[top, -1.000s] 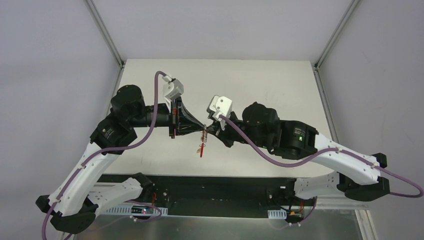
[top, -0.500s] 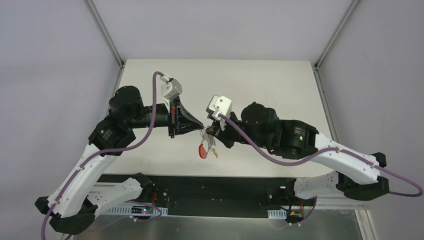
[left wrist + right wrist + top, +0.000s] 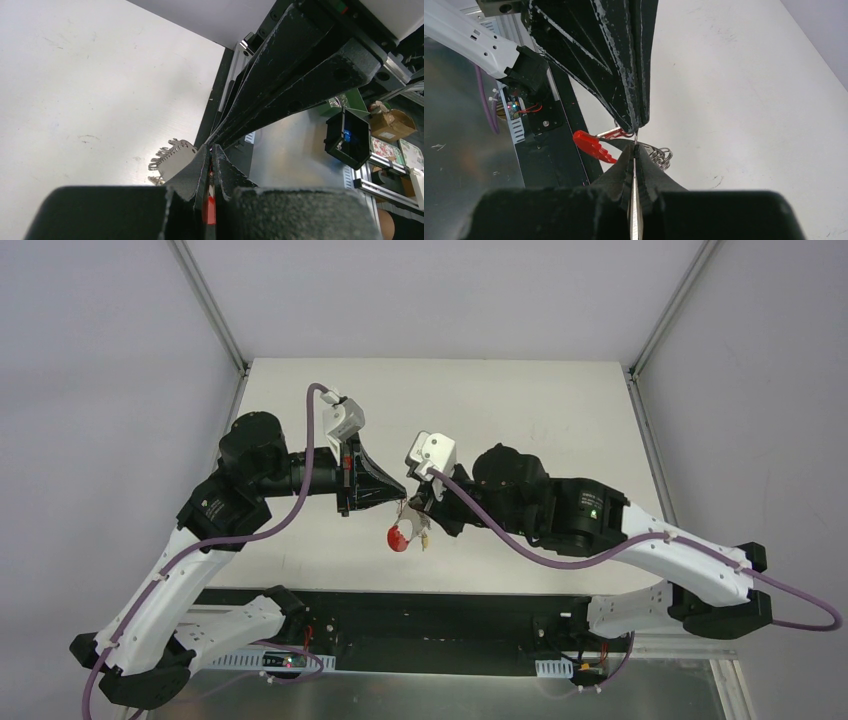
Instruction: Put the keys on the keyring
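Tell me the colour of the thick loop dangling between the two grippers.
The loop is red, seen best in the top external view.

At lower centre, a thin red piece (image 3: 209,210) shows through the gap between the left gripper's fingers; a toothed key (image 3: 172,157) is seen just left.

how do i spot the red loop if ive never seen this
On the white table, seen from above, find where the left gripper and right gripper meet tip to tip. The red loop is just below that point in the picture: the only bright red thing, beside small silvery keys.
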Action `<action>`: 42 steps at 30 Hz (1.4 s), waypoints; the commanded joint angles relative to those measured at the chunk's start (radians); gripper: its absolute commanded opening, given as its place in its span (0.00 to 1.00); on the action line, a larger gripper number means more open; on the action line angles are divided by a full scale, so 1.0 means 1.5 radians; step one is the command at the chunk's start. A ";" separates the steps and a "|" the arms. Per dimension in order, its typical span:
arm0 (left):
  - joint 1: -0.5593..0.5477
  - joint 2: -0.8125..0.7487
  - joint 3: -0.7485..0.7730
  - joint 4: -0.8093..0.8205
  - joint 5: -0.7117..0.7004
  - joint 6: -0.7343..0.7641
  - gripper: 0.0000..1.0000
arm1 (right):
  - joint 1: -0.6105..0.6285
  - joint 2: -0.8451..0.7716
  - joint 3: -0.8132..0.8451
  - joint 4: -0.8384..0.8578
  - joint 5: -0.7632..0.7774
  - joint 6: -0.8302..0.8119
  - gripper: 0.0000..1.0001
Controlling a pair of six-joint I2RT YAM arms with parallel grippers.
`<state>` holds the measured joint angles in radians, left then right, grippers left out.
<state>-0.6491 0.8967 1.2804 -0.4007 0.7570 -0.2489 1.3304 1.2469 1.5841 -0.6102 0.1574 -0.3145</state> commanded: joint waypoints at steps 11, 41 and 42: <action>-0.006 -0.003 0.018 0.022 -0.003 0.004 0.00 | 0.007 -0.002 0.040 0.025 -0.014 0.015 0.00; -0.006 -0.003 0.019 0.022 -0.033 0.007 0.00 | 0.011 -0.041 0.015 0.023 -0.022 0.039 0.00; -0.006 -0.003 0.019 0.022 -0.033 0.007 0.00 | 0.011 -0.039 0.014 0.022 -0.016 0.038 0.00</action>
<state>-0.6548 0.8974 1.2804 -0.4011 0.7132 -0.2462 1.3418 1.2057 1.5932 -0.6250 0.1055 -0.2691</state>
